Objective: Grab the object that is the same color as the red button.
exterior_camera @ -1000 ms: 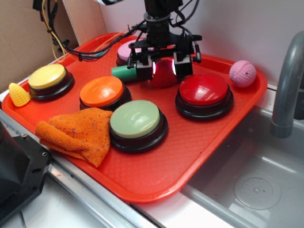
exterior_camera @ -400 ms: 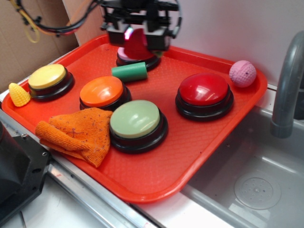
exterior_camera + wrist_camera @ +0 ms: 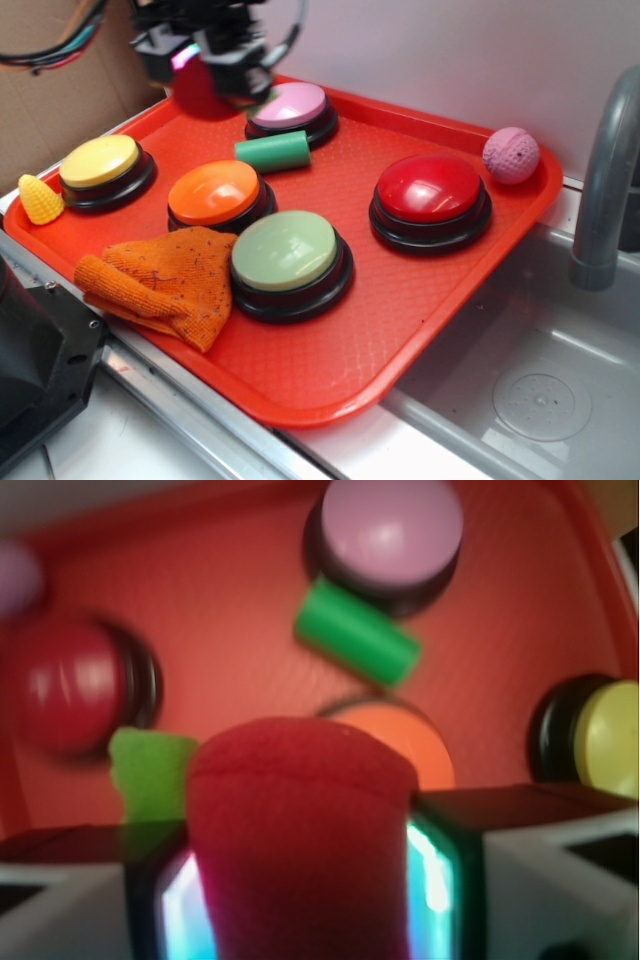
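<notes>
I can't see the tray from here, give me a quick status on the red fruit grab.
Gripper shut on red plush fruit, lifted over tray's back left. Red button untouched. Nothing in the way.

Red tray beside a sink, faucet at right. On the tray: red button; pink button at the back; orange button; green button; yellow button. Green cylinder lay on its side just in front of the pink button. Pink ball sat at the tray's far right corner. Orange cloth was crumpled at the near edge, touching the green button. Yellow corn toy sat at the left rim. My gripper, blurred, hung above the tray's back left, clamped on the red plush fruit.
</notes>
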Controlling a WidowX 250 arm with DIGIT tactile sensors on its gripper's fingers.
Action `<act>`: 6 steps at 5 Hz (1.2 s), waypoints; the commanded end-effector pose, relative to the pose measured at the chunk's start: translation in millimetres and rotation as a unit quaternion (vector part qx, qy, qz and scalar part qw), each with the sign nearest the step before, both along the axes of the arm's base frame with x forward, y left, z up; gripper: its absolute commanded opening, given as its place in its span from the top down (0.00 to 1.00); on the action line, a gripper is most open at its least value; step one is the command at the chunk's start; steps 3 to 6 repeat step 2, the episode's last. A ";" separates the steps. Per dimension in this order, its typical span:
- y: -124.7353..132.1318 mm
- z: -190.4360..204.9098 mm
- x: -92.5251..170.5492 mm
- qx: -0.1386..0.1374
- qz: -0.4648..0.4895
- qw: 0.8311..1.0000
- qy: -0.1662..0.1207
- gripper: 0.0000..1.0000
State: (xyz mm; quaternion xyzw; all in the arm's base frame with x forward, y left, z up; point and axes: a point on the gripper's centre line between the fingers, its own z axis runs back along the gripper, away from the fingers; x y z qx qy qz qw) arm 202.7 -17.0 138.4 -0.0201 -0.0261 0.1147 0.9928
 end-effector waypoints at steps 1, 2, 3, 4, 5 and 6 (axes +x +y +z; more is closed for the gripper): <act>30.6 18.3 -34.5 -0.020 0.002 1.000 -0.022 1.00; 33.3 19.3 -40.3 -0.028 -0.001 0.999 -0.027 1.00; 33.3 19.3 -40.3 -0.028 -0.001 0.999 -0.027 1.00; 33.3 19.3 -40.3 -0.028 -0.001 0.999 -0.027 1.00; 33.3 19.3 -40.3 -0.028 -0.001 0.999 -0.027 1.00; 33.3 19.3 -40.3 -0.028 -0.001 0.999 -0.027 1.00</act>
